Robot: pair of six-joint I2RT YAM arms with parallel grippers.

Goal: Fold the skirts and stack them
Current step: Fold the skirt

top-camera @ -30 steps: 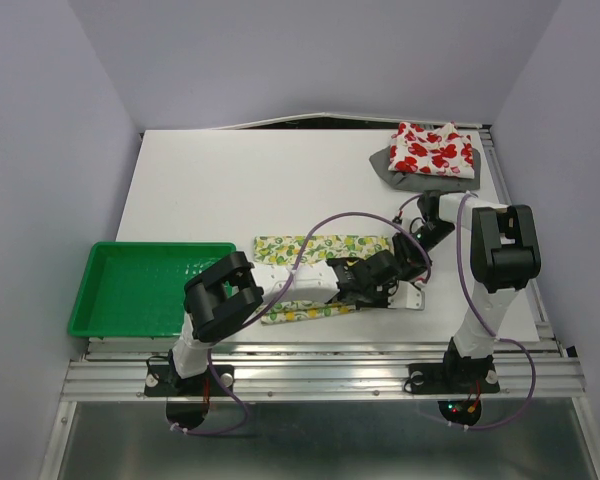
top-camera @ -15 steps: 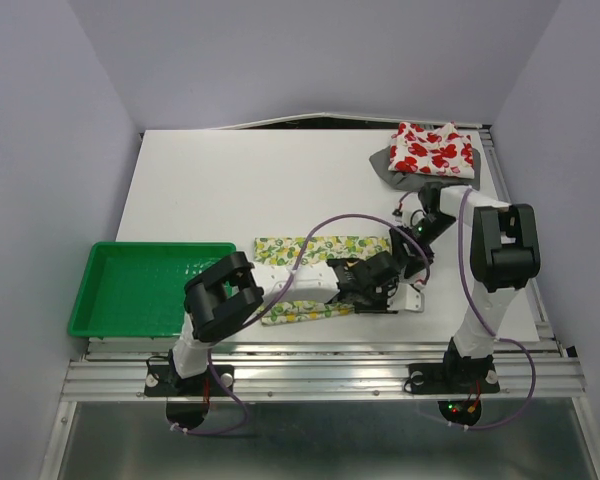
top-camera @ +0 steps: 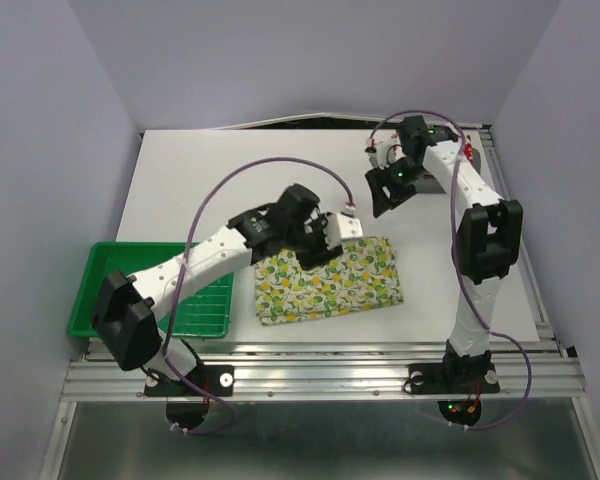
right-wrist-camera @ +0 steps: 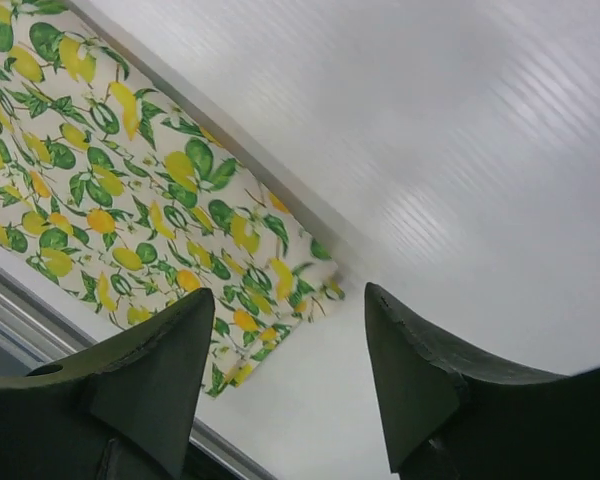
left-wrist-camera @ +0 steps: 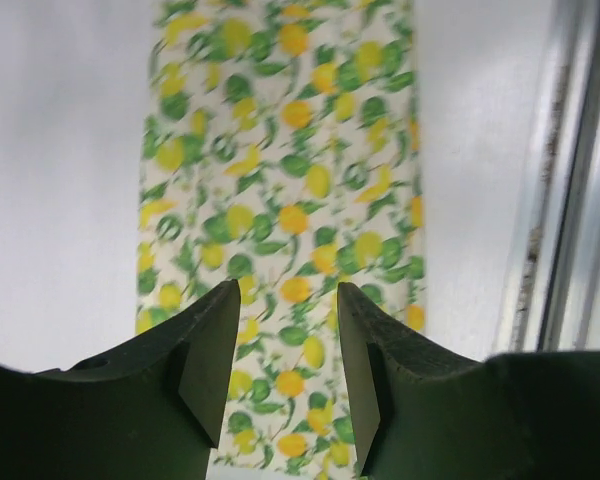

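Note:
The lemon-print skirt [top-camera: 328, 282] lies flat as a folded rectangle near the table's front edge, right of centre. My left gripper [top-camera: 315, 252] hovers over its far edge. In the left wrist view the skirt [left-wrist-camera: 280, 190] runs away beneath the left gripper [left-wrist-camera: 285, 370], which is open with nothing between its fingers. My right gripper [top-camera: 378, 200] is raised at the back right, apart from the skirt. Seen from the right wrist, the right gripper [right-wrist-camera: 290, 380] is open over bare table, and the skirt's corner [right-wrist-camera: 130, 200] lies to the left.
A green plastic tray [top-camera: 130, 285] stands at the front left, with the left arm crossing above it. A metal rail [left-wrist-camera: 570, 200] borders the white table [top-camera: 210, 180] along its front edge. The right arm covers the back right corner.
Both grippers opened and lifted off the skirt. It stayed a folded rectangle of about the same size. The left arm swung to the far side, the right arm to the back right.

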